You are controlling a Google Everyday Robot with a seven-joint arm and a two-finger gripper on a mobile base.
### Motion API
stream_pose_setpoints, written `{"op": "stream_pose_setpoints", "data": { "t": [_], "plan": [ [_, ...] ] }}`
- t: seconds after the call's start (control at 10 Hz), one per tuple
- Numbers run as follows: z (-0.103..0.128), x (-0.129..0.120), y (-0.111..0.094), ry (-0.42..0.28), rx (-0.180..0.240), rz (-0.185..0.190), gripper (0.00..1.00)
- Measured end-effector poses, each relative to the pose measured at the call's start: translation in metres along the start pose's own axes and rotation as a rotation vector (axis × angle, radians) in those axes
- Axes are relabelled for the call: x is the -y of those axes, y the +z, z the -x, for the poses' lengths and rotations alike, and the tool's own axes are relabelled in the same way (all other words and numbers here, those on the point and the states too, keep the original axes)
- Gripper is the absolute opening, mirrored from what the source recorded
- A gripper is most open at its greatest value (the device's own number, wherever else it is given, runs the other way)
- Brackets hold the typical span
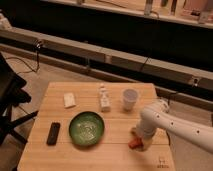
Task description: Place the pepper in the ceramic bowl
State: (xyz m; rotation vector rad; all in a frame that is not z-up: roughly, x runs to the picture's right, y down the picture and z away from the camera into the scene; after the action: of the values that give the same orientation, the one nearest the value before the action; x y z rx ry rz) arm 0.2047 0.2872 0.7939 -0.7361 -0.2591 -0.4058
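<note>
Pale wooden slatted counter (120, 125) fills the lower half of the view and carries everything. Reaching in from the right edge is the robot's white, tube-shaped arm (175, 127), bent downward over the counter's right front part. Its hand (136, 141) is down at the counter surface, largely hidden under the wrist, and I cannot tell whether it is open or closed.

A round, shallow, glossy green ceramic bowl (87, 129) with a darker rim sits near the middle front, to the left of the hand and apart from it, with bare wood between the two.

Behind the hand stands a white cup (130, 98), upright. Left of the cup is a small pale upright bottle-like object (104, 97), and further left lies a pale flat block (69, 100). A black, flat oblong device (53, 133) lies just left of the bowl.

The small red-orange pepper (134, 144) is on the counter right at the hand's tip, outside the bowl.

A tiny dark mark (161, 162) sits near the counter's front right corner; it is too small to read.
</note>
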Motion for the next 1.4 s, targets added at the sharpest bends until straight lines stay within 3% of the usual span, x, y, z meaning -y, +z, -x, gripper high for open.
{"op": "stream_pose_setpoints", "data": {
  "t": [0.2, 0.3, 0.5, 0.7, 0.9, 1.1, 1.4],
  "plan": [
    [0.000, -0.002, -0.002, 0.001, 0.002, 0.006, 0.03],
    [0.000, -0.002, -0.002, -0.002, -0.002, 0.006, 0.00],
    [0.004, 0.001, -0.020, -0.014, -0.010, -0.027, 0.00],
    [0.007, 0.004, -0.034, -0.021, -0.008, -0.020, 0.00],
    [0.009, 0.006, -0.027, -0.033, -0.008, -0.013, 0.00],
    [0.014, 0.015, -0.029, -0.042, -0.013, -0.030, 0.00],
    [0.028, 0.026, -0.068, -0.065, -0.018, -0.037, 0.00]
  ]
}}
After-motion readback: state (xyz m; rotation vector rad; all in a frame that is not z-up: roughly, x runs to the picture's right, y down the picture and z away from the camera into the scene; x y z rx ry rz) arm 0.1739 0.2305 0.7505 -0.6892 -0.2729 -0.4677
